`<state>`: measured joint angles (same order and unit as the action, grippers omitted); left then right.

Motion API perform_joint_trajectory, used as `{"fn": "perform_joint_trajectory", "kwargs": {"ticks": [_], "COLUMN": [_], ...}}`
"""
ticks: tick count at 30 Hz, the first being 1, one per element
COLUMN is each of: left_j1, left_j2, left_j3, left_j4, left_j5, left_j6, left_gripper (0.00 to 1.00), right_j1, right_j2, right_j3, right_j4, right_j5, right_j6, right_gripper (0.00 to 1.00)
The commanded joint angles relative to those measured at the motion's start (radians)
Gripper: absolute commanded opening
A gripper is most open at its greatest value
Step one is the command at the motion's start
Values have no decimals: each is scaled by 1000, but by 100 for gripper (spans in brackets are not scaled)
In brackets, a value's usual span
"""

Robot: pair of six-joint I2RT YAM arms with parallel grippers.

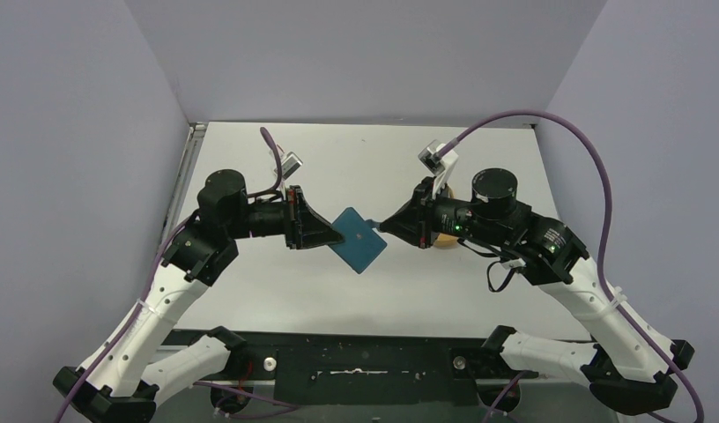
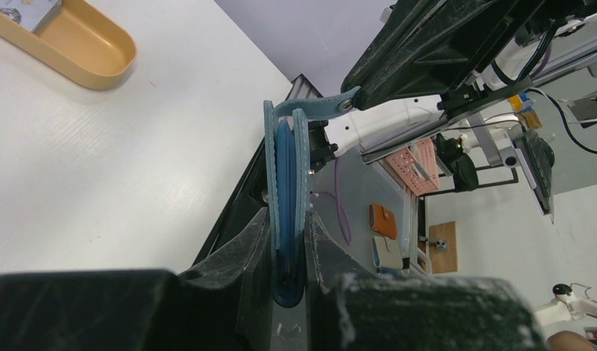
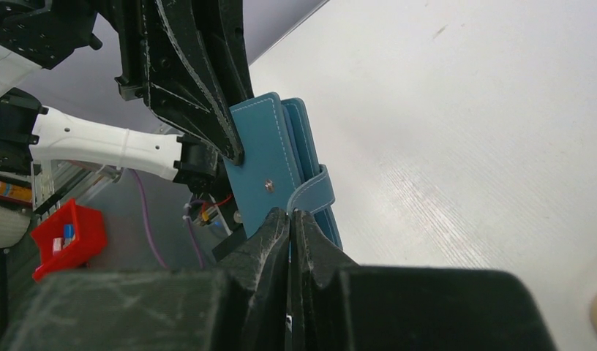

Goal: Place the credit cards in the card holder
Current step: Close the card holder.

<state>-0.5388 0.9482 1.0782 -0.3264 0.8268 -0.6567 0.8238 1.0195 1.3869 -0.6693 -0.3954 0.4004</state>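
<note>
The teal-blue card holder (image 1: 358, 240) hangs folded in the air between my two arms, above the middle of the table. My left gripper (image 1: 337, 233) is shut on its folded body, which stands edge-on between the jaws in the left wrist view (image 2: 288, 190). My right gripper (image 1: 380, 225) is shut on the snap-button tab (image 3: 314, 194), which curves off the card holder's edge (image 3: 270, 157). The tab also shows in the left wrist view (image 2: 317, 104). A grey-silver card (image 2: 21, 11) lies in the orange tray at the frame's edge. Other cards are out of view.
The orange oval tray (image 2: 83, 44) sits on the white table, right of centre, mostly hidden behind my right arm in the top view (image 1: 444, 242). Grey walls close in the table on the left, the back and the right.
</note>
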Motion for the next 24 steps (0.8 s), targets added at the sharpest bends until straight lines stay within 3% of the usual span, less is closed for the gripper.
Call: {"fn": "perform_joint_trajectory", "kwargs": {"ticks": [1, 15, 24], "left_j1": [3, -6, -6], "left_j2": [7, 85, 91], "left_j3": [71, 185, 188], "left_j4": [15, -141, -137], "left_j5": [22, -12, -16], "left_j6": [1, -2, -23], "left_gripper": [0, 0, 0], "right_j1": [10, 35, 53], "right_j2": [26, 113, 136], "right_j3": [73, 83, 77], "right_j4": [13, -24, -30], "right_j5": [-11, 28, 69], "right_j6": [-26, -43, -34], "right_gripper": [0, 0, 0]}}
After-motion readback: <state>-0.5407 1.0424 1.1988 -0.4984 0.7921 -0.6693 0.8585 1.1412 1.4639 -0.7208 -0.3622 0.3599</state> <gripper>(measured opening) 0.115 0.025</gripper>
